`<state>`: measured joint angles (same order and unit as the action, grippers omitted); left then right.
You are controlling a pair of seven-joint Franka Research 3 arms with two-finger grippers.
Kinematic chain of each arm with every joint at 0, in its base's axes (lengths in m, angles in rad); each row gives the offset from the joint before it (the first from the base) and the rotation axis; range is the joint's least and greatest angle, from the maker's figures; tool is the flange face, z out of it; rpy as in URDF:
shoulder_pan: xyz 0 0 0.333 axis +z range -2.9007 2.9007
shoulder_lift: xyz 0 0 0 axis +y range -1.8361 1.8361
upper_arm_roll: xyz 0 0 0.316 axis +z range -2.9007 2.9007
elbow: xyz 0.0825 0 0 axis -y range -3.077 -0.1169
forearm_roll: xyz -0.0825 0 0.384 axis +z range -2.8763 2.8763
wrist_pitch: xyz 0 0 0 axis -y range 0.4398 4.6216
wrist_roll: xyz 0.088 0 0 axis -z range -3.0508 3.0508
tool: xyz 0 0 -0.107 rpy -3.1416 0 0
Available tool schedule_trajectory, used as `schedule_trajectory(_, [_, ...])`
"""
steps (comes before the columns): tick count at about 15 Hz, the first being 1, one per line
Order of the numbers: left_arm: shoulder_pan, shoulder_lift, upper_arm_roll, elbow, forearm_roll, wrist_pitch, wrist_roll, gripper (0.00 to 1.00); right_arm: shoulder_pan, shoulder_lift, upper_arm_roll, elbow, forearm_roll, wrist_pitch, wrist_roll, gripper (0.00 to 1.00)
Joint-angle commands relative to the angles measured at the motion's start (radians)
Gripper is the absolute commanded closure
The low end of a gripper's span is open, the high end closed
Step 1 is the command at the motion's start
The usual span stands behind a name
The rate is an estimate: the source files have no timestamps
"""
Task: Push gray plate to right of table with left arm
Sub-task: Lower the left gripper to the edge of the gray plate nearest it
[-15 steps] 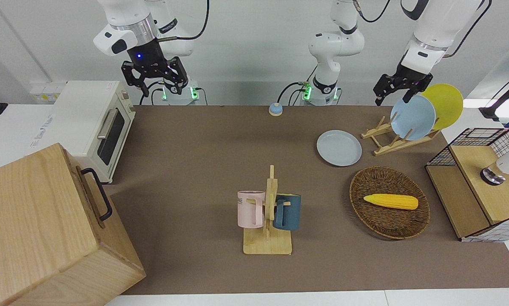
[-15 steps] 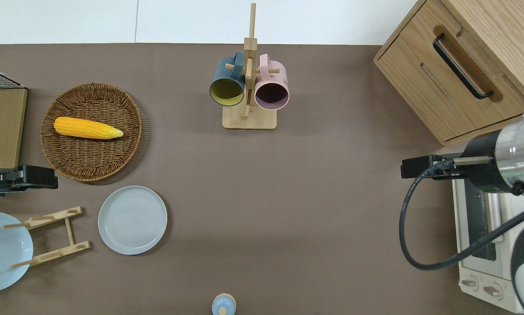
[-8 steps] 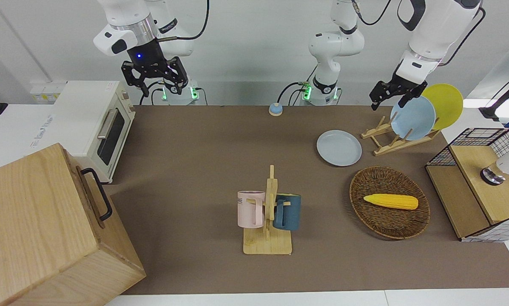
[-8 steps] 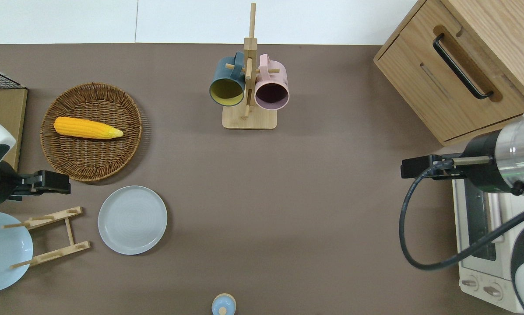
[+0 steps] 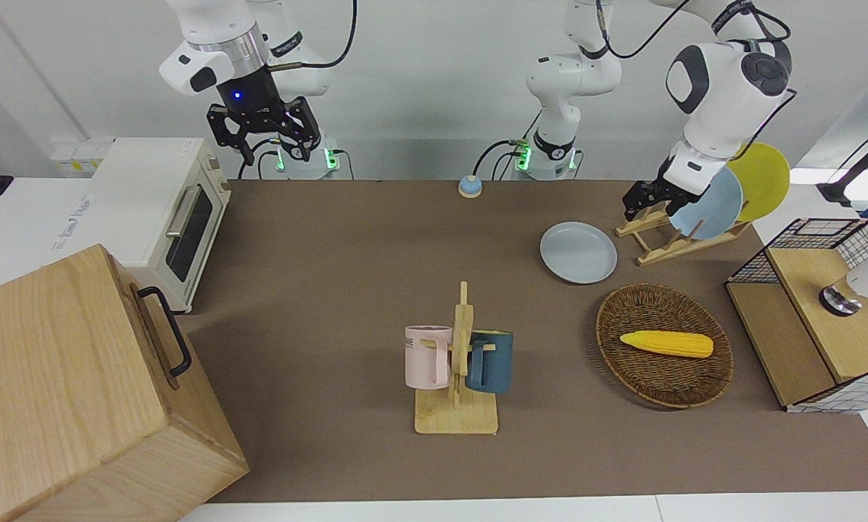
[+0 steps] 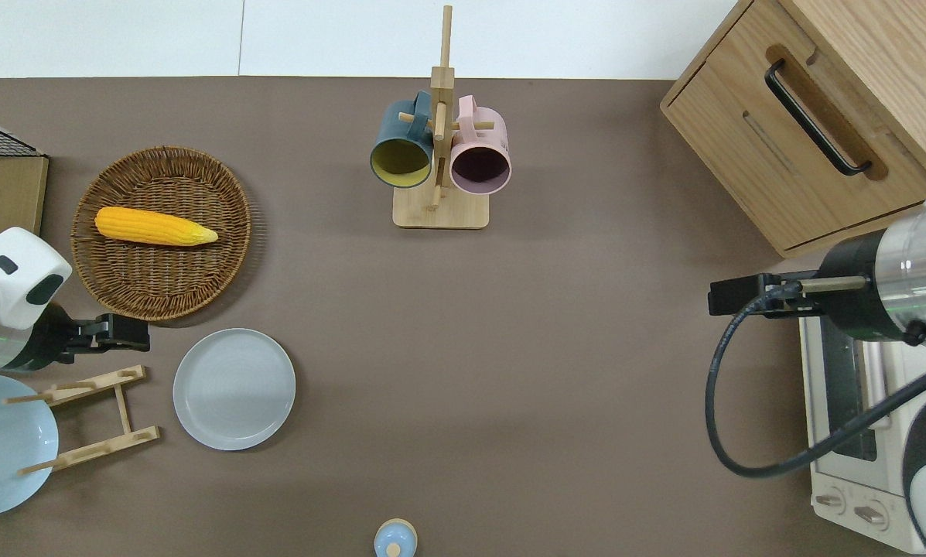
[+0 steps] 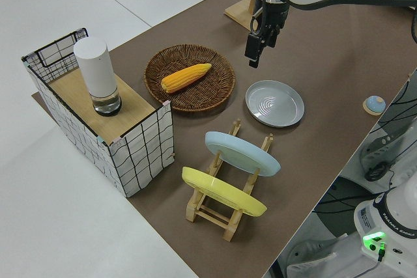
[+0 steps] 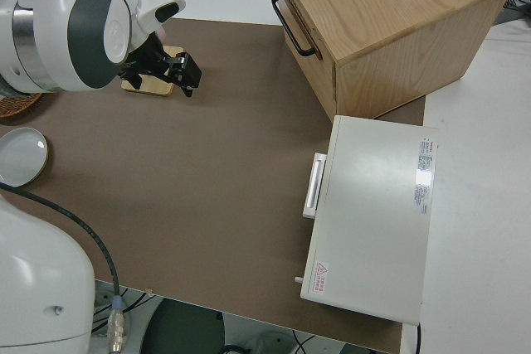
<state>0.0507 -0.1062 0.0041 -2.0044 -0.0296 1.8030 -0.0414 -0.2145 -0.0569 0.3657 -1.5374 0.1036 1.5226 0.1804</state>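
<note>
Gray plate: the gray plate (image 6: 234, 389) lies flat on the table (image 6: 509, 348) toward the left arm's end, its whole rim showing and nothing touching it.
Plate's neighbours: the wooden plate rack (image 6: 57, 396) stands just beside it toward the table's end; the wicker basket (image 6: 161, 290) lies farther from the robots, near the plate but apart from it.
Left gripper: the left gripper (image 6: 126, 333) is up in the air, over bare table between the wicker basket and the plate rack, just off the gray plate's rim toward the left arm's end.
Left fingers: they are spread wide apart.
Right arm: the right gripper (image 5: 263, 130) is parked, its black fingers spread apart and holding nothing.
Rack: a sky-blue plate (image 7: 242, 153) and a yellow plate (image 7: 221, 191) lean in its slots.
Basket: an ear of corn (image 6: 155, 226) lies in it.
Mug tree: a wooden stand (image 6: 439, 209) near the middle of the table's edge farthest from the robots carries a dark blue mug (image 6: 401, 147) and a pink mug (image 6: 480, 155).
</note>
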Motion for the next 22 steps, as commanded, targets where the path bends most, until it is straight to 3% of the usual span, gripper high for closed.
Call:
schedule_trajectory(1, [0.012,-0.021,-0.001,-0.085,-0.019,0.053,0.044,0.01,-0.006,0.006,0.004,0.014,0.016,-0.005,0.002,0.005])
schedule_trajectory(22, [0.052,-0.01,0.001,-0.436,-0.021,0.354,0.176,0.02,-0.006,0.006,0.004,0.014,0.016,-0.005,0.002,0.005])
